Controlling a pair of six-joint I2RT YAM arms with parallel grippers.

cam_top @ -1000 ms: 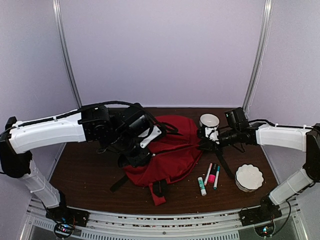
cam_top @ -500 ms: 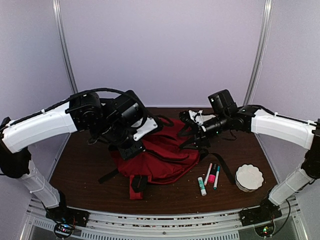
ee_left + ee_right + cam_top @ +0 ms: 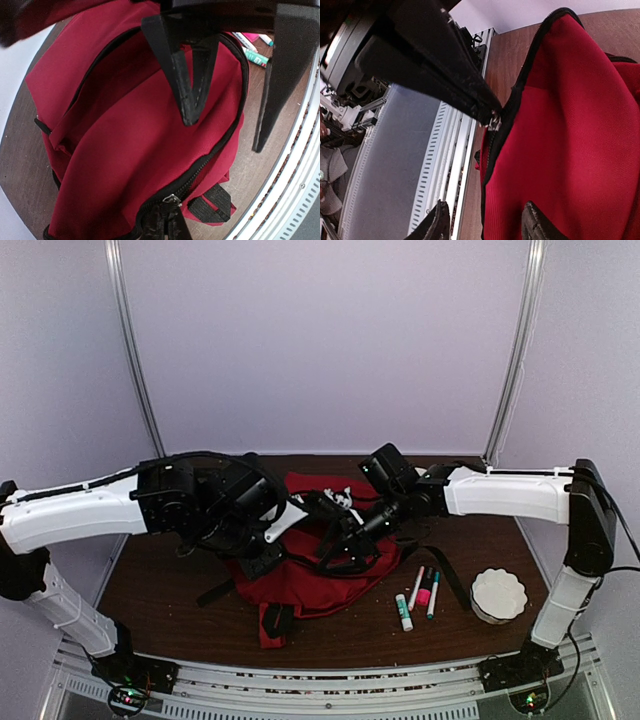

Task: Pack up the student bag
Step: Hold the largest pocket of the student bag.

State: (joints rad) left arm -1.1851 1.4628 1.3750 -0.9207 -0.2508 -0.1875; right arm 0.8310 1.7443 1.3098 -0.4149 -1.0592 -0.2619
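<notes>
From above, the red backpack (image 3: pixel 320 565) lies slumped at the middle of the desk (image 3: pixel 160 585). Markers (image 3: pixel 420 592) and a white bowl (image 3: pixel 498 595) sit to its right.

The left wrist camera shows the left pincer (image 3: pixel 189 119) pressed together above the backpack's front panel; I cannot tell what it pinches.

The right wrist camera shows the right pincer (image 3: pixel 487 224) spread over red fabric beside the black zip (image 3: pixel 512 100).

Two arms (image 3: pixel 80 515) are shown: white shells (image 3: pixel 505 492), black joints (image 3: pixel 185 495), looped black cables (image 3: pixel 200 453). Left gripper (image 3: pixel 222 134) and right gripper (image 3: pixel 486 220) are black-fingered.
</notes>
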